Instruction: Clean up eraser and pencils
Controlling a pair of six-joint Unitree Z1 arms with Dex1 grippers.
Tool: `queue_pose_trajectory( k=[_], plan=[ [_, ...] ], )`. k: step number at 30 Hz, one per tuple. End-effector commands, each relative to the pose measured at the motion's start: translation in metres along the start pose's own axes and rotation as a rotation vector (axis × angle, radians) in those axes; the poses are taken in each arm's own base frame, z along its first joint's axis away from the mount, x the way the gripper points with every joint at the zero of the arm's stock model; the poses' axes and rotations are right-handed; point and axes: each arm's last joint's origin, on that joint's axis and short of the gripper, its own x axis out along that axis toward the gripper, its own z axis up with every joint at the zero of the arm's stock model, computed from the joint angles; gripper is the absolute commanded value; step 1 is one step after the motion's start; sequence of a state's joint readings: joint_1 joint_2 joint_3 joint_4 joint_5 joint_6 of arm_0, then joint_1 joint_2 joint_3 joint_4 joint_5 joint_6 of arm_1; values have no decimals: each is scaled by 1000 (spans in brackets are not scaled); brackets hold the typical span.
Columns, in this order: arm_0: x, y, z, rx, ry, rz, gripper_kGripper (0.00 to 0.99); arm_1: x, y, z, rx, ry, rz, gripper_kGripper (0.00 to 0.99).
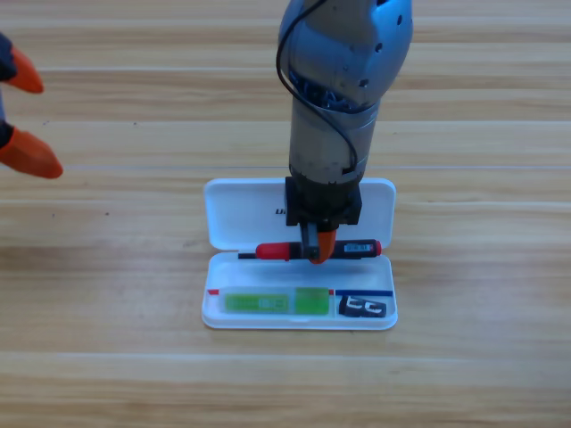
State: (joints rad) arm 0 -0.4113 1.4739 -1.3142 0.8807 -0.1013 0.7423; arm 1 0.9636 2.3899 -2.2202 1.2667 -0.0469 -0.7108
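A white case lies open in the middle of the table, its lid (241, 209) at the back and its tray (212, 308) in front. In the tray the green highlighter (259, 302) lies on the left and the black eraser (363, 308) on the right. My right gripper (318, 251) points down over the tray's back edge and is shut on the black pen with the red cap (275, 251). The pen lies level, running left to right. My left gripper (20, 116) waits at the picture's left edge with its orange jaws apart.
The right arm's grey body (339, 98) comes down from the top middle and hides part of the lid. Bare wooden table (482, 267) surrounds the case on all sides.
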Motion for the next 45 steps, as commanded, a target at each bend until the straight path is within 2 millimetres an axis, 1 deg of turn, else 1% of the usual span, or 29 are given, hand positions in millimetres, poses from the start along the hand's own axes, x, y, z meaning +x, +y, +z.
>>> queue_pose_trajectory(
  k=[1, 2, 3, 5, 6, 7, 8, 10, 12, 15, 17, 19, 21, 23, 26, 27, 30, 32, 35, 37, 41, 45],
  plan=[
    [5, 0, -10, -20, 4, -5, 990, 33, 7, 9, -19, 65, 44, 0],
    [6, 0, -10, -19, 3, -4, 990, 33, 7, 9, -19, 65, 44, 0],
    [6, -1, -10, -17, 4, -5, 990, 33, 7, 9, -19, 65, 44, 58],
    [8, -1, -11, -17, 5, -6, 990, 33, 7, 9, -19, 65, 44, 437],
    [9, -1, -11, -17, 4, -5, 990, 33, 7, 9, -19, 65, 44, 600],
    [9, -1, -11, -17, 4, -5, 990, 33, 7, 9, -19, 67, 41, 704],
    [10, -1, -12, -17, 5, -6, 990, 33, 7, 9, -19, 70, 38, 747],
    [10, -1, -12, -17, 5, -6, 990, 33, 7, 9, -19, 72, 33, 755],
    [11, -1, -12, -17, 5, -6, 990, 33, 7, 9, -19, 73, 34, 792],
    [10, 0, -11, -17, 1, 1, 990, 32, 7, 9, -19, 73, 34, 792],
    [10, 1, -10, -15, -4, 9, 990, 30, 8, 7, -19, 73, 34, 792],
    [10, 4, -9, -20, -16, 20, 990, 20, 11, 3, -17, 70, 43, 793],
    [11, 9, -7, -29, -31, 34, 990, -3, 28, 0, -37, 40, 63, 795],
    [11, 16, -4, -39, -50, 46, 990, -37, 50, -8, -58, -12, 95, 821],
    [17, 31, 5, -54, -80, 47, 990, -85, 79, -25, -84, -97, 119, 825],
    [19, 36, 8, -57, -93, 45, 990, -95, 85, -32, -86, -119, 127, 834],
    [32, 54, 20, -71, -125, 34, 990, -121, 97, -46, -89, -190, 152, 834],
    [43, 66, 30, -74, -140, 26, 989, -134, 103, -54, -72, -228, 160, 864],
    [61, 82, 42, -75, -162, 0, 983, -150, 106, -69, -13, -315, 165, 874],
    [75, 89, 48, -74, -172, -18, 969, -157, 109, -83, 39, -389, 145, 877],
    [102, 99, 52, -78, -179, -45, 907, -163, 120, -113, 136, -533, 52, 897],
    [126, 103, 52, -80, -167, -66, 799, -172, 138, -137, 166, -610, 0, 899]
  ],
)
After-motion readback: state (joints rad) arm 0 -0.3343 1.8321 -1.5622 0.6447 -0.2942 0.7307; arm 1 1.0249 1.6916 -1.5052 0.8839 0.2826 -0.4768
